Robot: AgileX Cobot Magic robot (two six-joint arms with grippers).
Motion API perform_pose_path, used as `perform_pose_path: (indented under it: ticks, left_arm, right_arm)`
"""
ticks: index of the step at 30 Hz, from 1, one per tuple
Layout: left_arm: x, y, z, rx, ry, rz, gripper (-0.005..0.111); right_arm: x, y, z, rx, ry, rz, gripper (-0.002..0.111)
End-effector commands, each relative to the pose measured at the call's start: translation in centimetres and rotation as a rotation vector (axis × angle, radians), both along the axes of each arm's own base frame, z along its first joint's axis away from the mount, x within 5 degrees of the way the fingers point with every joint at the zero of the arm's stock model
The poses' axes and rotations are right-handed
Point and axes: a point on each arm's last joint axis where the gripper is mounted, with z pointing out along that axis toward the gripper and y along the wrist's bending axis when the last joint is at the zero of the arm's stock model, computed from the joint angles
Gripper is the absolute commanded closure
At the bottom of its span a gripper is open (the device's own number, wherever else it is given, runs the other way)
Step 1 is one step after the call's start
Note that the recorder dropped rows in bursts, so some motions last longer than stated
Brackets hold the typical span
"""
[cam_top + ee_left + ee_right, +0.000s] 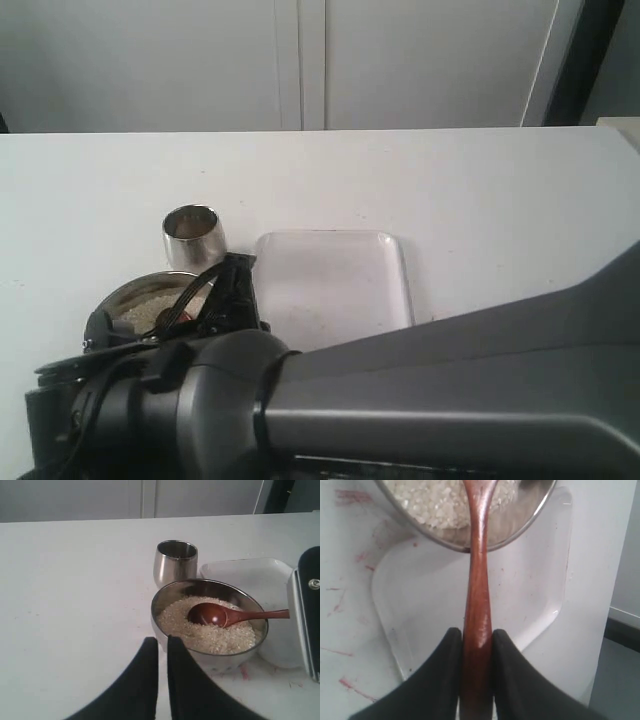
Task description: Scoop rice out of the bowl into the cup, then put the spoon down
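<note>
White table (480, 180) | clear tray (330, 280) beside bowl (210, 582) | right pincer (476, 632) grips spoon (477, 570) in rice (210, 635) | left pincer (162, 640) narrow

A white table (480, 190) fills the middle band of the exterior view, its far edge running straight across the upper third of the frame. Behind it stand pale cabinet doors (150, 60), with a narrow vertical seam just left of centre. A dark upright strip (585, 50) slants down the upper right corner. A shallow clear plastic tray (330, 285), rectangular with rounded corners, lies flat on the table at lower centre. Faint red marks (350, 497) streak the tabletop beside the tray.
</note>
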Motion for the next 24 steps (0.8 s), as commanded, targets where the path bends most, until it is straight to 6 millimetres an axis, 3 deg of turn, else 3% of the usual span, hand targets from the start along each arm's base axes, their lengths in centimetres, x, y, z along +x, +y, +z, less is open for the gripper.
perform_pose_path:
  ticks: [1, 7, 16, 24]
  left_arm:
    - [0.0, 0.0, 0.2, -0.01, 0.0, -0.006, 0.092]
    - [0.0, 0.0, 0.2, -0.01, 0.0, -0.006, 0.092]
    - [0.0, 0.0, 0.2, -0.01, 0.0, -0.006, 0.092]
    - [0.0, 0.0, 0.2, -0.01, 0.0, -0.006, 0.092]
  right_arm:
    - [0.2, 0.3, 0.6, 0.032, 0.033, -0.009, 0.108]
    - [0.6, 0.7, 1.4, 0.087, 0.06, -0.037, 0.108]
    - [2.2, 0.2, 2.0, 0.272, 0.307, -0.158, 0.108]
    - [3.6, -0.6, 4.2, 0.446, 0.412, -0.207, 0.108]
